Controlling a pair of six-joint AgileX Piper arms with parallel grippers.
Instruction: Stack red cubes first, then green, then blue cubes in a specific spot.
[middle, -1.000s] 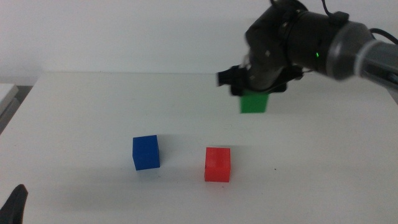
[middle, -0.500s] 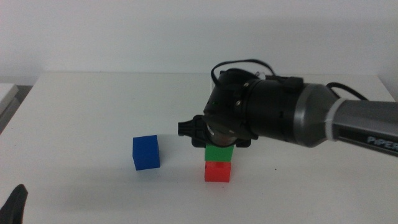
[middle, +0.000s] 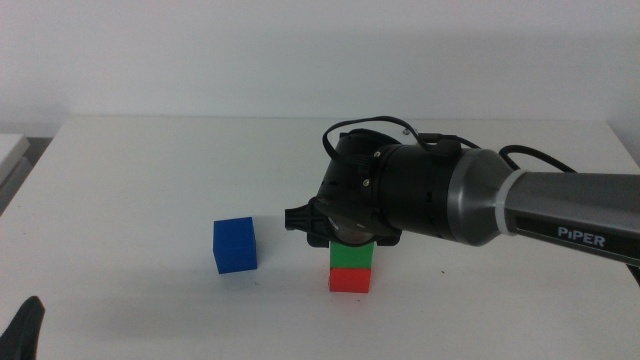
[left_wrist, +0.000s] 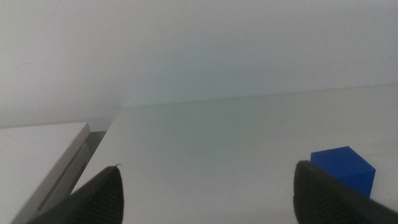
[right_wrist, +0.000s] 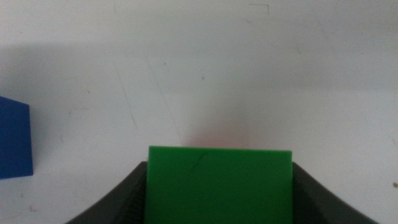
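- green cube (middle: 352, 256): upper part hidden behind right gripper (middle: 345, 240).
- red cube (middle: 350, 279): unseen in right wrist view, beneath green cube.
- blue cube (left_wrist: 345, 169): partly covered by left gripper (left_wrist: 205, 193) jaw; cut by frame edge in right wrist view.

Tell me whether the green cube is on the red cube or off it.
On it. The green cube sits squarely atop the red cube, with the right end effector clamped on its sides.
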